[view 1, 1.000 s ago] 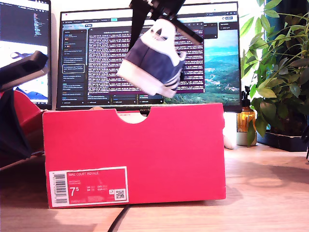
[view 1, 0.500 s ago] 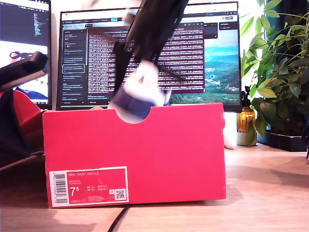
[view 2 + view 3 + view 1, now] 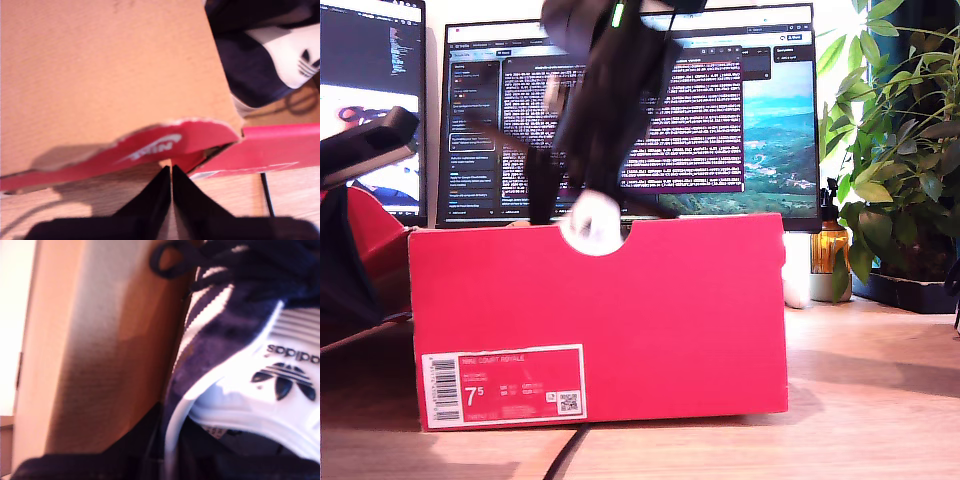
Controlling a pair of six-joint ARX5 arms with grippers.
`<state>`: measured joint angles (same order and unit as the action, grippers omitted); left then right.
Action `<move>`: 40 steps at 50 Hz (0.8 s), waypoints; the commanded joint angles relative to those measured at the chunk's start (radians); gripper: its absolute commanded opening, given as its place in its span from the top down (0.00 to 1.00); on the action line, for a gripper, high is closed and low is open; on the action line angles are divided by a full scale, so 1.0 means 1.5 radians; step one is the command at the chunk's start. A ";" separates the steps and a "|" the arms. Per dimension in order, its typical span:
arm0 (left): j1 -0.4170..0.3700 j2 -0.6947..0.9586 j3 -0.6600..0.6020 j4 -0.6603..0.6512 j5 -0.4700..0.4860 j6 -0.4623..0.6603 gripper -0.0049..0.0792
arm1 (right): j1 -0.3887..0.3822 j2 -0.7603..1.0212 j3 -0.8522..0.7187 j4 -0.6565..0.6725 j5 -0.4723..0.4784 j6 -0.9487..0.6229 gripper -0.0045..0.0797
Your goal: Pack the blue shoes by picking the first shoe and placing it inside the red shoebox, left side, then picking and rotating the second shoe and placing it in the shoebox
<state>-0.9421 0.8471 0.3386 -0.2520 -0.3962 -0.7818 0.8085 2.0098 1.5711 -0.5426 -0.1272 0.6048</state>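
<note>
Our second gripper (image 3: pixel 582 215) grips blue shoe (image 3: pixel 240 365), heel down inside red shoebox (image 3: pixel 650 320). Our first gripper (image 3: pixel 171 175) pinched closed, empty (by lid (image 3: pixel 150 145)). Letting go left.

Blue shoe (image 3: pixel 235 330) beside cardboard wall (image 3: pixel 100 350)

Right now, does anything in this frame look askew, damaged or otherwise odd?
One thing: the red lid beside the red shoebox has a ragged, torn-looking edge in the first wrist view. Otherwise nothing stands out; my second gripper is lowering a blue shoe into the box, heel showing at the notch.
</note>
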 commanded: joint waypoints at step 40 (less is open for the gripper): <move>-0.002 0.006 0.007 0.004 -0.003 0.003 0.96 | -0.111 -0.026 0.247 -0.345 -0.008 -0.002 0.52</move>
<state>-0.9421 0.8471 0.3386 -0.2535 -0.3958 -0.7818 0.6521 1.9984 1.9354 -1.0302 -0.1383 0.6022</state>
